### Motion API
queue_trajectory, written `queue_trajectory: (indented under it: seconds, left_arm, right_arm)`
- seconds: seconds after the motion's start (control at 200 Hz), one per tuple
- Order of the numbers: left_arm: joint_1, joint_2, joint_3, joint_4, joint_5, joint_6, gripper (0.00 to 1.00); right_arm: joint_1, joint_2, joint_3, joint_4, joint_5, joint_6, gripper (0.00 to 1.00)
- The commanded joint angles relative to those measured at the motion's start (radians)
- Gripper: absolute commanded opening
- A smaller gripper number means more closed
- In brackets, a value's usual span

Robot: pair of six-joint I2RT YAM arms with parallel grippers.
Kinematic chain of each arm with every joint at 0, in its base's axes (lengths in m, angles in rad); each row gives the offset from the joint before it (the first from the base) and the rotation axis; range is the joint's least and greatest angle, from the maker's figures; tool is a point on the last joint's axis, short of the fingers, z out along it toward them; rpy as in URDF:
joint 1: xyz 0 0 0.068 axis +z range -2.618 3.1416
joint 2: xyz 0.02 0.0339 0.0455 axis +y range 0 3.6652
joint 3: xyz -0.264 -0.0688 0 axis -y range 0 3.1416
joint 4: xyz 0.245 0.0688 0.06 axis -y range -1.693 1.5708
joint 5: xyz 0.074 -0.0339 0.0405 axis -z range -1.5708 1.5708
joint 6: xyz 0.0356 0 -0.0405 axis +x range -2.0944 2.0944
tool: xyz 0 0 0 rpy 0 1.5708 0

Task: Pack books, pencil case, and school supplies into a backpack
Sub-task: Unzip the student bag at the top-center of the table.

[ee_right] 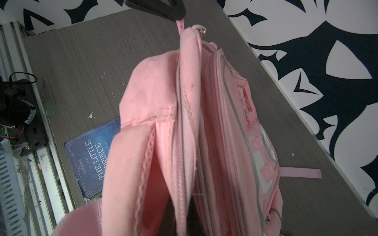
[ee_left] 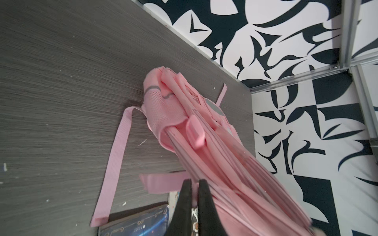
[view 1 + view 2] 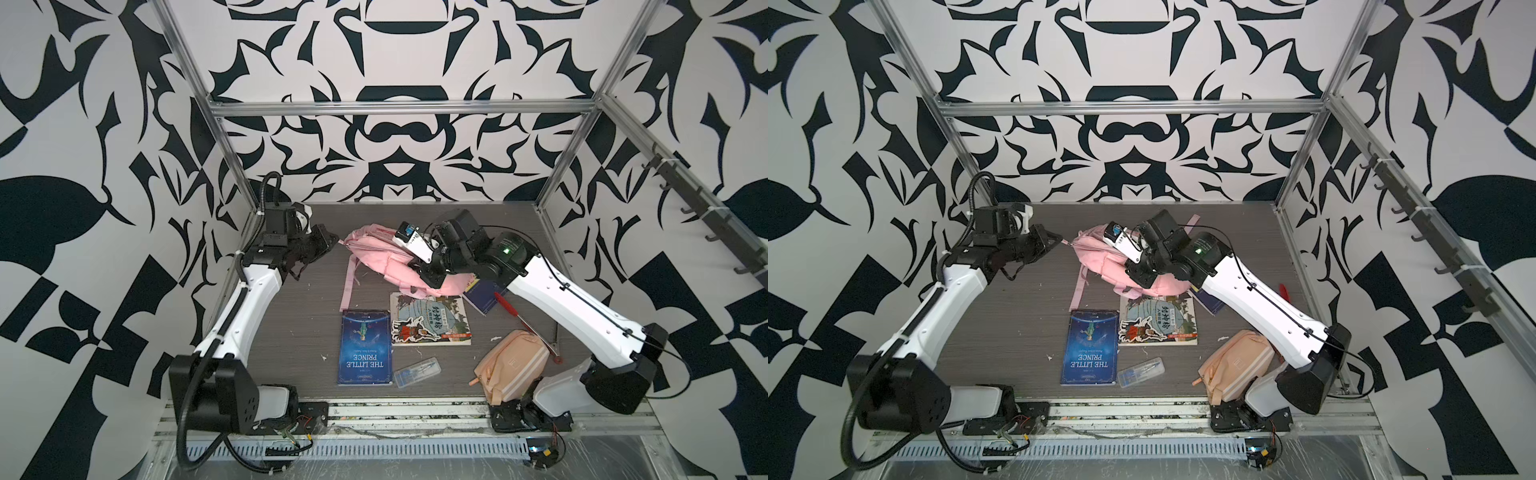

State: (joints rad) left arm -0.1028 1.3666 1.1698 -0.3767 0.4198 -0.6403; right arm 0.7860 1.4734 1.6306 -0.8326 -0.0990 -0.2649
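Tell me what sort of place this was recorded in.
Likely a robot lab test cell: an aluminium frame, black-and-white patterned wall panels, and the left arm and right arm bolted along a grey tabletop.

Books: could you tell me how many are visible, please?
3: The Little Prince, front-centre; illustrated Chinese book beside it, edge under the backpack; navy book partly beneath the right arm. Others may be hidden.

A grey wood-grain table [image 3: 299, 328] sits inside an aluminium frame [image 3: 399, 107], with bold black-and-white patterned walls [image 3: 395, 54] all around. A red-handled metal tool lies near the table's right edge. A rail of dark hooks [image 3: 702, 212] runs along the right wall, and a slotted cable duct [image 3: 374, 451] crosses the front.
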Motion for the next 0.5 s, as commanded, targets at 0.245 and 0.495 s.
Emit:
queue_trajectory:
  seconds: [0.245, 0.495]
  left_arm:
    - [0.064, 0.250, 0.019, 0.197, -0.038, -0.027, 0.00]
    - [0.062, 0.415, 0.112, 0.213, -0.012, -0.042, 0.00]
  right_arm:
    - [-0.033, -0.074, 0.040, 0.009, 0.034, 0.027, 0.00]
    - [-0.038, -0.068, 0.023, 0.007, 0.021, 0.035, 0.00]
